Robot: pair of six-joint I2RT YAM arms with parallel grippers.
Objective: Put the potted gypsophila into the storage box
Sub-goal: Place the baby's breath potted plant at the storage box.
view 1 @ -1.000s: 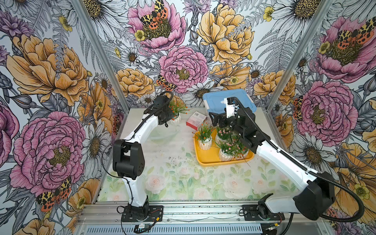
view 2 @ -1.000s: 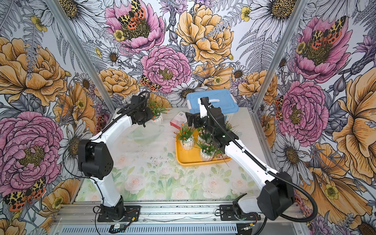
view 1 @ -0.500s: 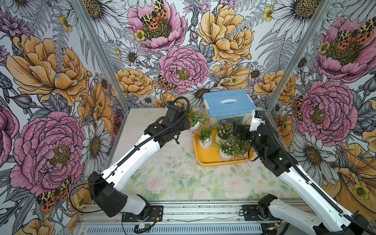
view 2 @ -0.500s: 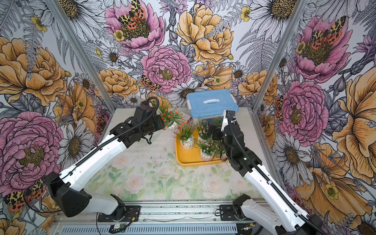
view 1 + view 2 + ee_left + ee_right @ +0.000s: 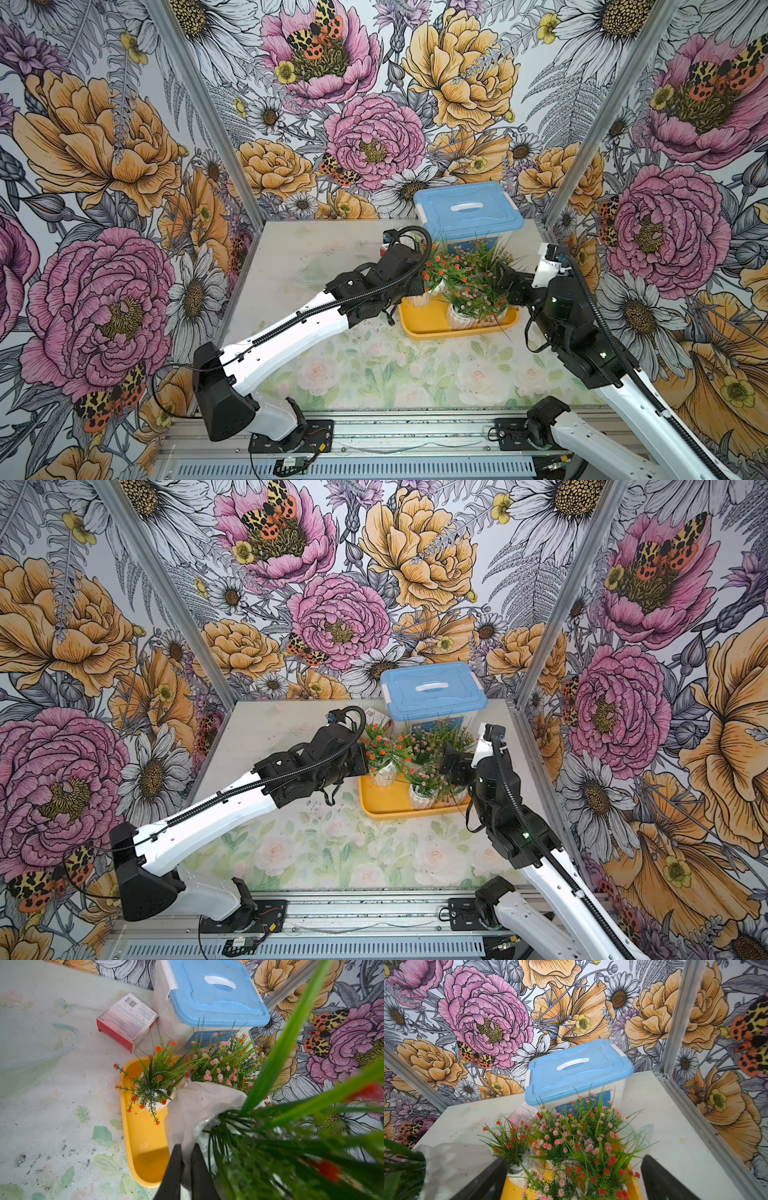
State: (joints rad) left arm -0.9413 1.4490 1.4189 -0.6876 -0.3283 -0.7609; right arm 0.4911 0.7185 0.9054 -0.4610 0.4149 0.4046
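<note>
- Three walls (image 5: 374,137) carry a bold print of large pink and orange peonies, daisies, ferns and spotted moths.
- Bare metal posts (image 5: 203,108) mark the back corners.
- The bench (image 5: 374,374) has a pale, faded rose pattern.
- A metal rail (image 5: 415,432) runs along its near edge.
- Light is bright and even.

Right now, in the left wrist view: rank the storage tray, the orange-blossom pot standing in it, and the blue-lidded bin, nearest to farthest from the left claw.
1. Storage tray: its near end lies right by the left claw.
2. Orange-blossom pot: standing at the tray's far end.
3. Blue-lidded bin: beyond the tray, at the back.
</note>
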